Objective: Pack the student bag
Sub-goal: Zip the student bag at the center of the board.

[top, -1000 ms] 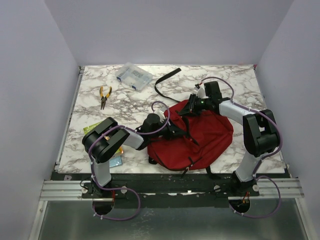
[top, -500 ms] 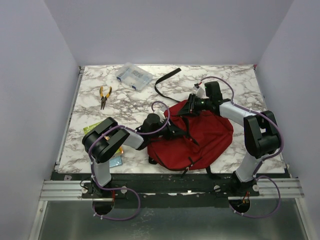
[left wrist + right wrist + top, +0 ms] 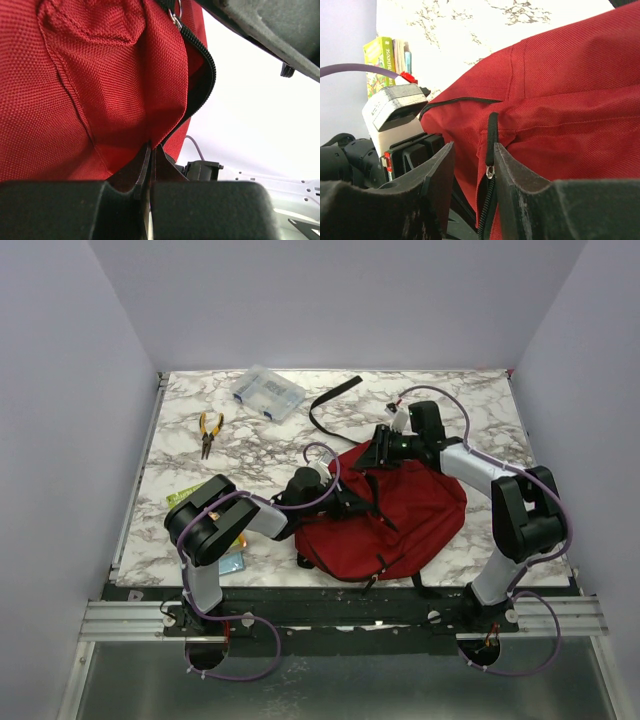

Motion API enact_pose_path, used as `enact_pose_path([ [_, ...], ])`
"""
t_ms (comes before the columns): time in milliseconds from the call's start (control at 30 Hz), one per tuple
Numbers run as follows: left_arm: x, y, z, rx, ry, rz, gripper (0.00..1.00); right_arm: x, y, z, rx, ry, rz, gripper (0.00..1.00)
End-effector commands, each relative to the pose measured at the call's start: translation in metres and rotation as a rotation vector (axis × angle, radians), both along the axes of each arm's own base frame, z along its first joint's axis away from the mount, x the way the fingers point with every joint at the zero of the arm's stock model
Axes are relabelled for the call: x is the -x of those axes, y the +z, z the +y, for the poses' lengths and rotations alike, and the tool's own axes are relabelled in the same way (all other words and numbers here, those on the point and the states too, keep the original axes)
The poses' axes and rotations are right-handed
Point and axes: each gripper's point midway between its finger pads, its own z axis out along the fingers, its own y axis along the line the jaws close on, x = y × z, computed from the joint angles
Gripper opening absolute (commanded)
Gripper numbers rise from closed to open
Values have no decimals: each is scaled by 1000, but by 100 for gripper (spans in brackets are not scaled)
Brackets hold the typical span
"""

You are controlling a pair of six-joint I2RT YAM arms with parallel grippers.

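Observation:
The dark red student bag [image 3: 410, 515] lies on the marble table, right of centre. My left gripper [image 3: 350, 503] is at its left edge, shut on a fold of the red fabric [image 3: 150, 145] beside the open black zip [image 3: 202, 75]. My right gripper [image 3: 379, 451] is at the bag's far edge. In the right wrist view its jaws [image 3: 473, 147] are open, with the black zip pull [image 3: 492, 135] and its metal slider [image 3: 490, 172] between them, close to the right finger [image 3: 520, 175]. The bag [image 3: 570, 100] fills much of that view.
A clear plastic box [image 3: 267, 392] and a black strap [image 3: 331, 403] lie at the back. Yellow-handled pliers [image 3: 209, 431] lie at the left. Books [image 3: 190, 497] lie under the left arm and also show in the right wrist view [image 3: 387, 60].
My right gripper has opened and turned slightly at the bag's far edge, and its elbow has swung a little right. The left arm and bag have held still.

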Motion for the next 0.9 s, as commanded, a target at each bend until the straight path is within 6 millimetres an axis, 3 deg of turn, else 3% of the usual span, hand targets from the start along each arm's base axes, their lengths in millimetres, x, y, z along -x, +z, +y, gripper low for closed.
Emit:
enact_pose_path([
  [0, 7, 5, -4, 21, -33, -13, 0, -3, 7, 0, 61, 28, -94, 41],
  [333, 8, 4, -4, 20, -36, -12, 0, -17, 5, -2, 230, 19, -178, 45],
  [567, 8, 3, -4, 19, -40, -10, 0, -21, 2, 6, 376, 101, -249, 50],
  [867, 9, 3, -4, 20, -42, -8, 0, -24, -19, 14, 585, 201, -260, 51],
])
